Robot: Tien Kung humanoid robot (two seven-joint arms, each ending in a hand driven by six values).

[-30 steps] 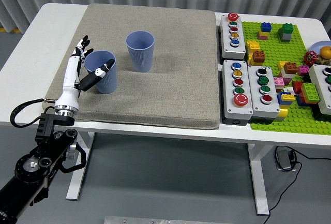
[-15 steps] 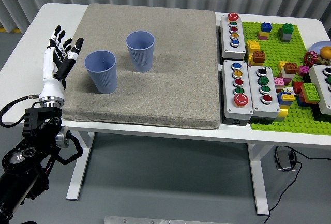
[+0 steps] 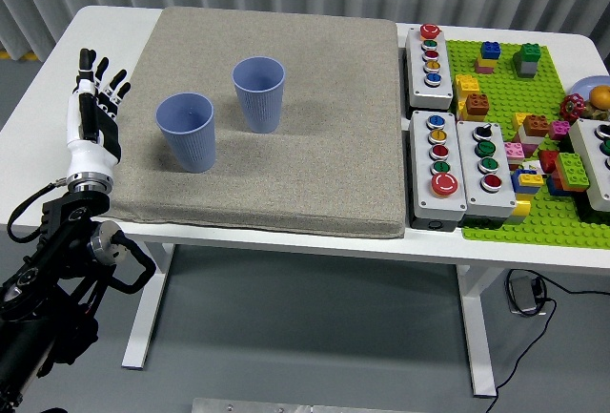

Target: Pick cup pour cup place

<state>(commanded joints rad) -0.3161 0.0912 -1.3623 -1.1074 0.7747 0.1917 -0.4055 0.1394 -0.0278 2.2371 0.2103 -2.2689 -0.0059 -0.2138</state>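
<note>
- Our left hand (image 3: 91, 113) now stands with its fingers spread and holds nothing, well off to the left of the near cup (image 3: 187, 132) (a second ago its thumb and fingers were around that cup).
- We have drawn the hand back over the desk (image 3: 57, 79), past the left edge of the grey mat (image 3: 286, 146).
- The near cup stands upright on the mat, free, with the far cup (image 3: 259, 93) just beside it to the upper right, also upright.
- We judge the placing done: the cup has been released and the arm is retreating.
- Our right hand is out of view.
</note>
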